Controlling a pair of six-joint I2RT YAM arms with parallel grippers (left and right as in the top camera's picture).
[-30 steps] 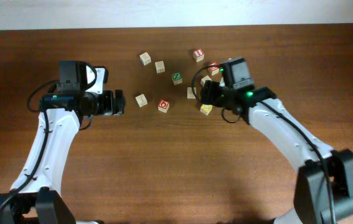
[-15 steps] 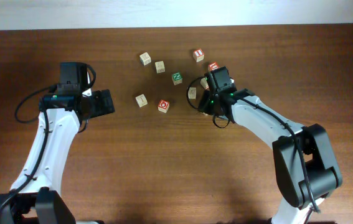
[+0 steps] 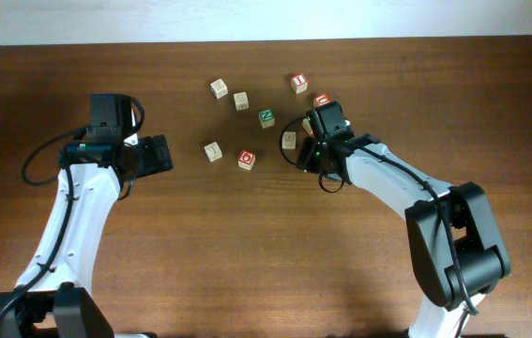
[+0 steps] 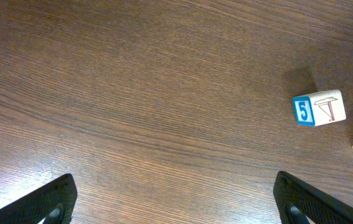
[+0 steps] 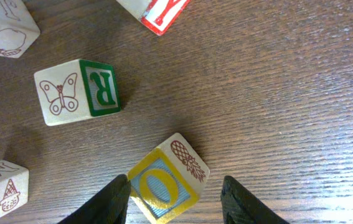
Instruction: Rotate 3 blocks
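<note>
In the right wrist view the yellow-faced block [image 5: 167, 183], with a blue-and-yellow O and a pineapple side, sits cornerwise on the table between the fingers of my right gripper [image 5: 177, 202]. The left finger touches its corner. The right finger stands clear of it, so the gripper is open around it. From overhead, my right gripper [image 3: 310, 155] hides that block. The pale block [image 3: 213, 150] [image 4: 318, 107] and the red ring-letter block [image 3: 247, 160] lie mid-table. My left gripper [image 3: 158, 155] [image 4: 179, 208] is wide open and empty, left of the pale block.
A green-faced cube [image 3: 266, 117] [image 5: 76, 90], two pale cubes [image 3: 219, 88] [image 3: 240, 100], two red-faced cubes [image 3: 299, 83] [image 3: 321, 99] and another pale cube [image 3: 289, 140] crowd round the right gripper. The table's far edge [image 3: 266, 41] runs along the top.
My right gripper has moved left and down over the yellow-faced block, with its jaws narrowed around it. My left gripper has drawn back to the left, away from the pale block.
</note>
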